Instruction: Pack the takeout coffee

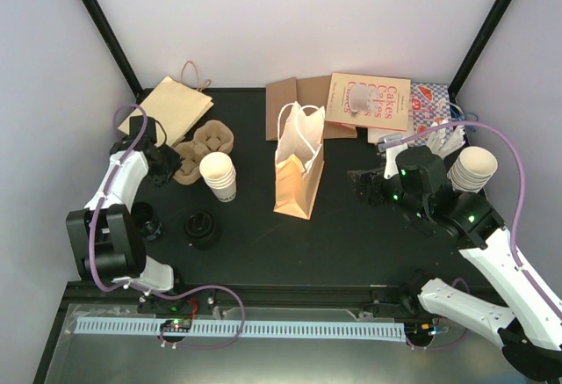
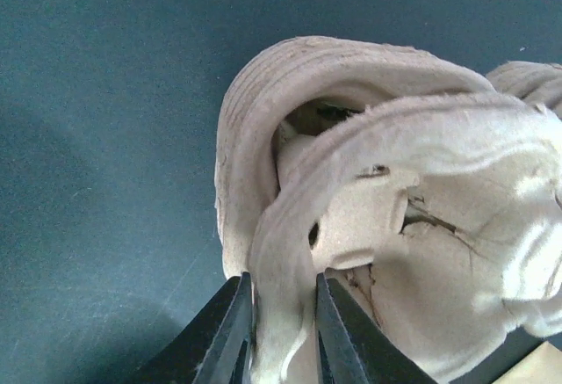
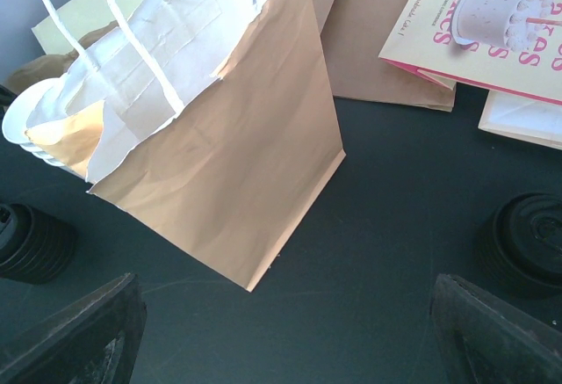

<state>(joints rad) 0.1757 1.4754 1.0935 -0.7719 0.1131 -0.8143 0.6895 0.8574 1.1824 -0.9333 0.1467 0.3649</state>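
Left wrist: left claw point(image 2: 281, 283) astride tray point(image 2: 351, 138)

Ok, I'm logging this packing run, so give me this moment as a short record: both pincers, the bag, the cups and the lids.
left pincer: closed on the rim of the pulp cup tray
right pincer: open, empty, facing the bag
paper bag: upright, mouth open, mid-table
white cup stack: lidless, beside the tray
black lids: stacked on the table, nearer the arms than those cups
second cup stack: beside the right arm
lidded cup: none in view
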